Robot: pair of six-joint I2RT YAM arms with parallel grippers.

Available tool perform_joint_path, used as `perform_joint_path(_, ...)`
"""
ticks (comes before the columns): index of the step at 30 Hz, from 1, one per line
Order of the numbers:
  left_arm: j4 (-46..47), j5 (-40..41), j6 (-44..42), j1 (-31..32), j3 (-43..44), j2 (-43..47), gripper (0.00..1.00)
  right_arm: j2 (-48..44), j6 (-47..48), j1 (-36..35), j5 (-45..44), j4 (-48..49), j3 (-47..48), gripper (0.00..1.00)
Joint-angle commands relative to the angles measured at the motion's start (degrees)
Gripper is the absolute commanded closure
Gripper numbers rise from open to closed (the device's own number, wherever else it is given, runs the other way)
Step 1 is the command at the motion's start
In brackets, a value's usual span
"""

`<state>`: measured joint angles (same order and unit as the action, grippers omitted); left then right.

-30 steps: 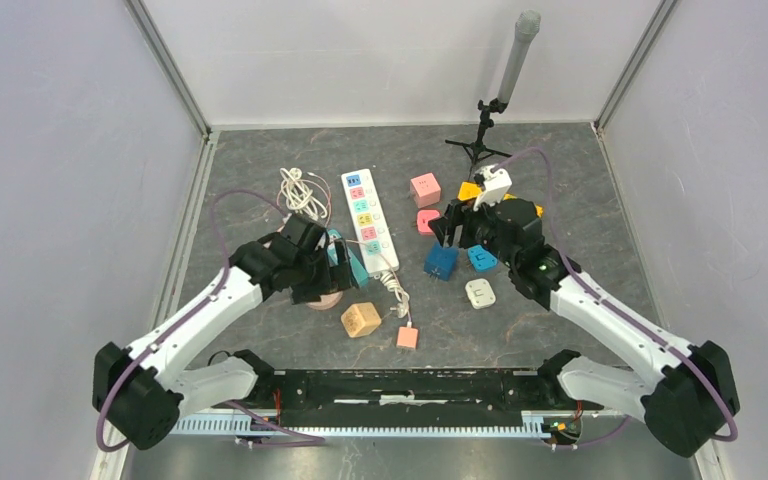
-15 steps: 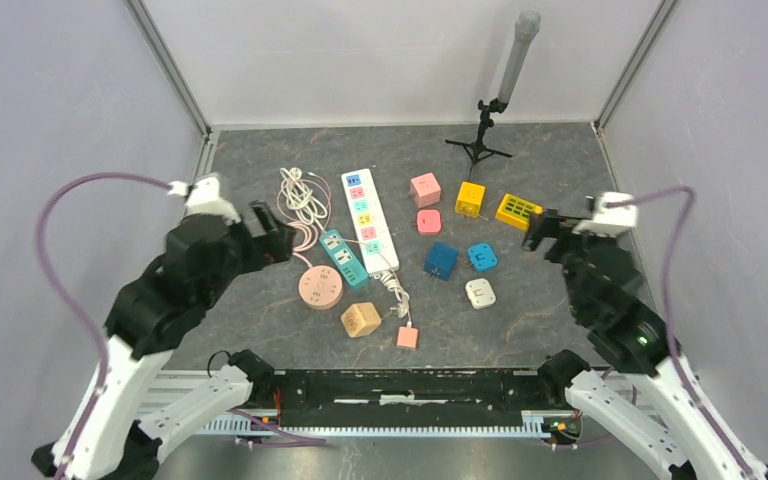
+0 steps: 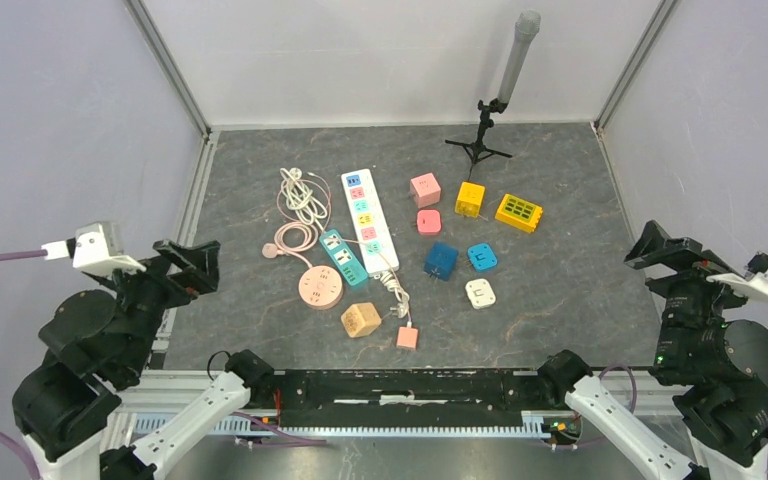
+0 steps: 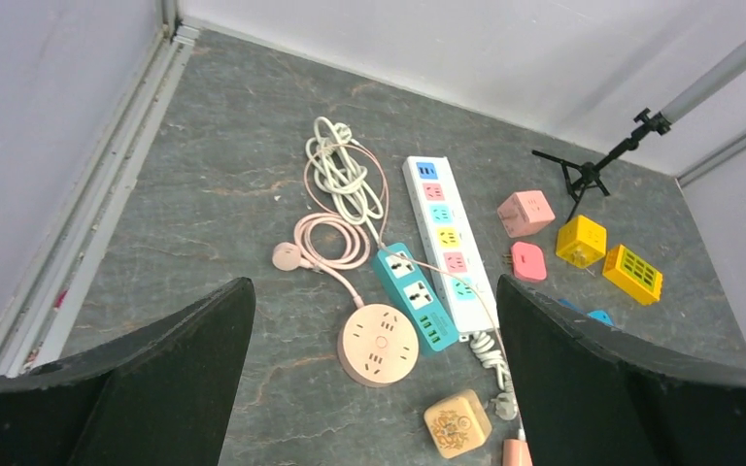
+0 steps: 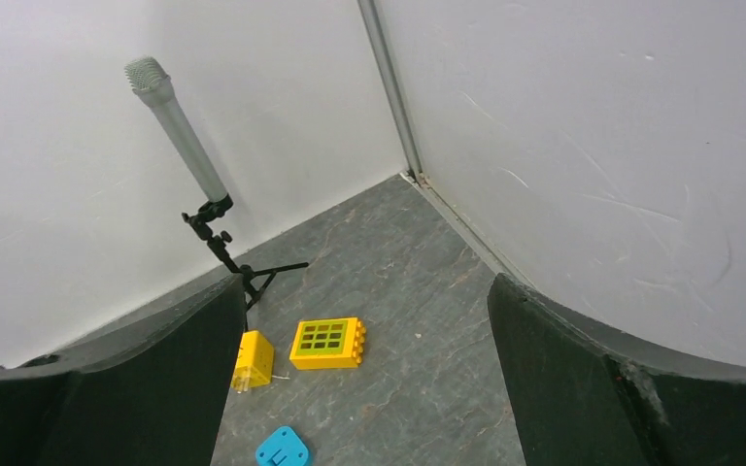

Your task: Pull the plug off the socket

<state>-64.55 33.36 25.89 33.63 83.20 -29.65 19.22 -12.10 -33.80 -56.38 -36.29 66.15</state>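
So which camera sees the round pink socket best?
The left wrist view. There the round pink socket looks big and unblocked, and you can see its little holes. The top external view shows it whole but smaller. The right wrist view does not show it at all.

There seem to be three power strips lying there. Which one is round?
The pale pink one, shaped like a flat disc. The other two are straight bars: a long white strip with coloured outlets and a short teal strip beside it.

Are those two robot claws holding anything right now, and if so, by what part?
Nothing is held. The left gripper and the right gripper are both open and empty, up at the sides of the table.
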Motion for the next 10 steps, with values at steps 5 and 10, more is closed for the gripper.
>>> perform_joint_path(5,-2.33,3.35,-3.54,0.17,1.97,1.49,0.0,0.9,0.02,-0.01,-0.69,-1.66,1.09,0.02)
perform_joint_path(10,-3.83,4.43,-3.3,0.16,2.33,0.56,0.0,1.21,-0.35,-0.04,0.36,-1.39,0.29,0.02)
